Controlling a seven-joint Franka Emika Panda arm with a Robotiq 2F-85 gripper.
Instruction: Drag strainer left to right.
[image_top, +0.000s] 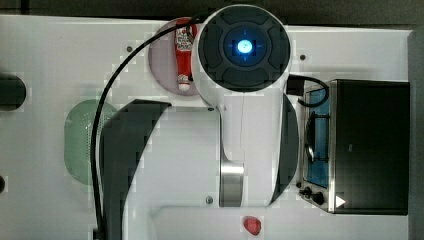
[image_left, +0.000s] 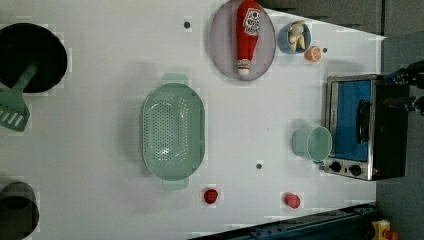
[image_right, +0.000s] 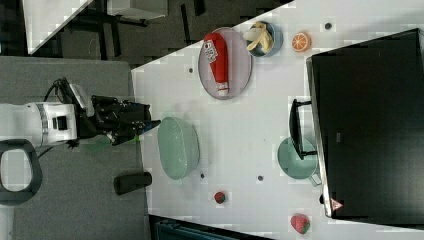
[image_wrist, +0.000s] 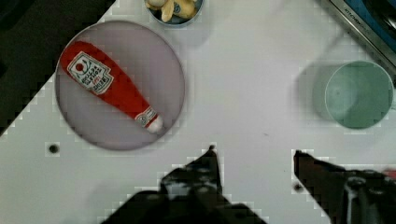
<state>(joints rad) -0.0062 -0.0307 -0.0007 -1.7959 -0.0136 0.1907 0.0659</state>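
Note:
The strainer (image_left: 172, 131) is a pale mint-green oblong colander with many small holes and tab handles at its ends. It rests on the white table (image_left: 100, 100), left of the middle in the left view. In the top view the arm covers part of the strainer (image_top: 80, 140). In the right view my gripper (image_right: 152, 122) hangs beside the strainer (image_right: 178, 147), apart from it. In the wrist view the gripper (image_wrist: 254, 156) is open, its dark fingers (image_wrist: 210, 163) spread wide with bare table between them.
A ketchup bottle (image_left: 247, 35) lies on a grey plate (image_left: 220, 45). A toaster oven (image_left: 362, 125) stands at the left view's right, a green cup (image_left: 312, 143) before it. Two small red fruits (image_left: 210, 195) lie near the strainer. A black pan (image_left: 30, 57) holds a green spatula (image_left: 12, 110).

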